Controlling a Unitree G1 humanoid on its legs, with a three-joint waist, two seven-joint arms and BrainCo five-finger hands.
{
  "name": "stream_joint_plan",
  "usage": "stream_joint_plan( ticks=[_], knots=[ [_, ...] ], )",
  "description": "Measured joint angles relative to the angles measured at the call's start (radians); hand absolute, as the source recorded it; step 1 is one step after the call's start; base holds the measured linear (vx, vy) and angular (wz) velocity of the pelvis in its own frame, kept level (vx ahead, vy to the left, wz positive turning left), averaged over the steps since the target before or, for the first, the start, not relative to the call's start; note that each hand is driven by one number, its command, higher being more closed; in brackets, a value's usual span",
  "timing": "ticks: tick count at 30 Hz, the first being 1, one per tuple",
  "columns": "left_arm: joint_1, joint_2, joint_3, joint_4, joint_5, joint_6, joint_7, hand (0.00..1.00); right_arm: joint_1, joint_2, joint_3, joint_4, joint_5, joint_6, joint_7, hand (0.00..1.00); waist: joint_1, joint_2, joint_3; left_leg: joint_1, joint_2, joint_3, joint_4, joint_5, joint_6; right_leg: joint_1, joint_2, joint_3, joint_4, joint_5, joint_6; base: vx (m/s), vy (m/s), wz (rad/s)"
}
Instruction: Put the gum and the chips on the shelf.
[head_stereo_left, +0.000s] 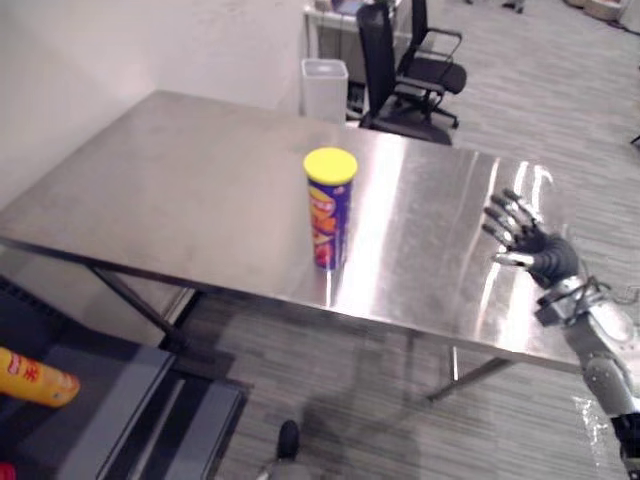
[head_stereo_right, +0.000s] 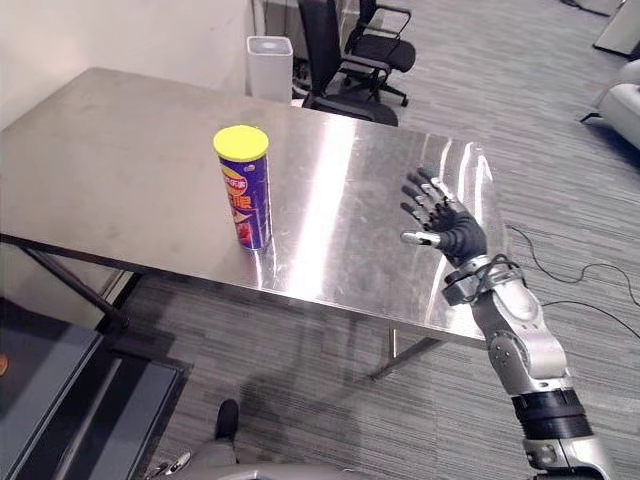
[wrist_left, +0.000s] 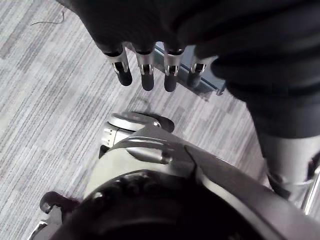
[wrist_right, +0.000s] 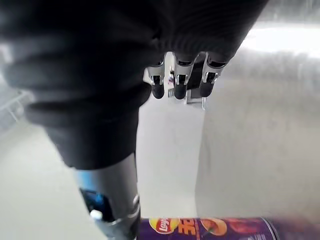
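Right robot hand (head_stereo_right: 447, 228), splayed and empty, hovers well apart from purple-labelled chips can (head_stereo_right: 246, 195); left robot hand (wrist_left: 145, 67) relaxed.

Steel table (head_stereo_left: 180, 190), grey carpet floor (head_stereo_left: 540, 90), white wall (head_stereo_left: 150, 40), 2 black office chairs (head_stereo_left: 376, 45), white bin (head_stereo_left: 324, 88)

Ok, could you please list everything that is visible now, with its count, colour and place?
chips can: one, purple, yellow lid, upright on the table near its front edge
table: one, bare steel, middle of view
container: one, yellow-orange, lying on the shelf; perhaps the gum
shelf: one, dark grey, lower left
waste bin: one, white, behind the table
office chairs: two, black, beside the bin
right robot hand: one, silver, open, over the table's right end, apart from the can
left robot hand: one, silver, open, over the grey floor
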Motion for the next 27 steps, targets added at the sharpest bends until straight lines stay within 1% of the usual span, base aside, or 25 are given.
stream_joint_plan(
  ticks=[3, 4, 7, 9, 11, 13, 17, 20, 21, 24, 27],
  knots=[
    [-0.004, 0.003, 0.000, 0.000, 0.000, 0.000, -0.003, 0.00, -0.058, 0.000, 0.046, 0.027, 0.000, 0.006, -0.001, 0.00, 0.009, -0.007, 0.012, -0.014, -0.009, -0.020, 0.000, 0.001, 0.001, 0.004, -0.001, -0.022, -0.009, 0.001, 0.002, 0.07, -0.011, 0.26],
    [-0.006, 0.004, -0.001, -0.001, 0.000, 0.000, -0.003, 0.00, -0.077, 0.000, 0.062, 0.040, 0.000, 0.010, -0.003, 0.00, 0.016, -0.009, 0.018, -0.014, -0.011, -0.026, 0.000, 0.001, 0.001, 0.009, -0.001, -0.029, -0.009, 0.001, 0.002, 0.07, -0.020, 0.22],
    [-0.006, 0.004, -0.001, -0.002, 0.000, 0.001, -0.003, 0.00, -0.119, 0.000, 0.098, 0.048, 0.000, 0.018, -0.003, 0.00, 0.029, -0.008, 0.030, -0.015, -0.016, -0.037, 0.000, -0.001, 0.001, 0.017, -0.001, -0.044, -0.009, 0.001, 0.002, 0.06, -0.017, 0.18],
    [-0.007, 0.004, -0.002, -0.001, -0.001, 0.005, -0.002, 0.00, -0.152, 0.000, 0.122, 0.071, 0.000, 0.019, -0.004, 0.00, 0.031, -0.008, 0.034, -0.026, -0.018, -0.054, 0.000, -0.001, 0.002, 0.016, 0.001, -0.055, -0.009, 0.001, 0.002, 0.03, -0.011, 0.16],
    [-0.008, 0.005, -0.001, -0.004, -0.001, 0.007, -0.001, 0.00, -0.188, 0.000, 0.150, 0.088, 0.000, 0.023, -0.009, 0.00, 0.044, -0.013, 0.044, -0.032, -0.015, -0.058, 0.000, -0.001, 0.002, 0.010, 0.005, -0.058, -0.005, 0.001, 0.002, 0.00, -0.005, 0.06],
    [-0.010, 0.005, -0.001, -0.004, -0.001, 0.007, 0.000, 0.00, -0.216, 0.000, 0.154, 0.089, -0.001, 0.023, -0.012, 0.00, 0.057, -0.012, 0.044, -0.041, -0.013, -0.061, 0.000, 0.000, 0.002, 0.000, 0.007, -0.057, -0.002, 0.001, 0.002, 0.00, 0.000, 0.00],
    [-0.016, 0.004, -0.001, -0.004, -0.001, 0.007, 0.005, 0.00, -0.283, -0.014, 0.187, 0.113, -0.001, 0.023, -0.029, 0.00, 0.062, -0.009, 0.048, -0.048, -0.008, -0.080, 0.000, 0.001, 0.002, -0.002, 0.015, -0.065, 0.008, 0.001, 0.002, -0.02, -0.004, 0.10],
    [-0.026, 0.004, -0.003, 0.001, -0.001, 0.008, 0.009, 0.00, -0.318, -0.032, 0.215, 0.113, -0.001, 0.023, -0.030, 0.00, 0.071, -0.009, 0.048, -0.063, -0.001, -0.089, 0.000, 0.000, 0.009, -0.013, 0.024, -0.070, 0.008, 0.001, 0.001, -0.02, -0.004, 0.04],
    [-0.029, 0.004, -0.003, 0.001, -0.001, 0.007, 0.011, 0.00, -0.333, -0.039, 0.231, 0.113, -0.001, 0.023, -0.031, 0.00, 0.079, -0.008, 0.049, -0.071, 0.001, -0.089, 0.000, 0.002, 0.009, -0.019, 0.027, -0.070, 0.004, 0.001, 0.001, -0.03, -0.010, -0.01],
    [-0.037, 0.004, -0.009, 0.001, -0.001, 0.008, 0.014, 0.00, -0.348, -0.039, 0.251, 0.116, -0.002, 0.023, -0.031, 0.00, 0.086, -0.006, 0.053, -0.079, -0.001, -0.099, 0.000, 0.010, 0.009, -0.017, 0.030, -0.077, -0.009, 0.001, 0.001, -0.01, -0.001, 0.05],
    [-0.046, 0.004, -0.010, 0.001, -0.001, 0.008, 0.015, 0.00, -0.389, -0.039, 0.301, 0.134, -0.002, 0.023, -0.030, 0.00, 0.096, -0.006, 0.057, -0.081, 0.001, -0.103, 0.000, 0.014, 0.009, -0.017, 0.034, -0.081, -0.009, -0.001, -0.001, -0.01, 0.002, 0.03]
  ],
)
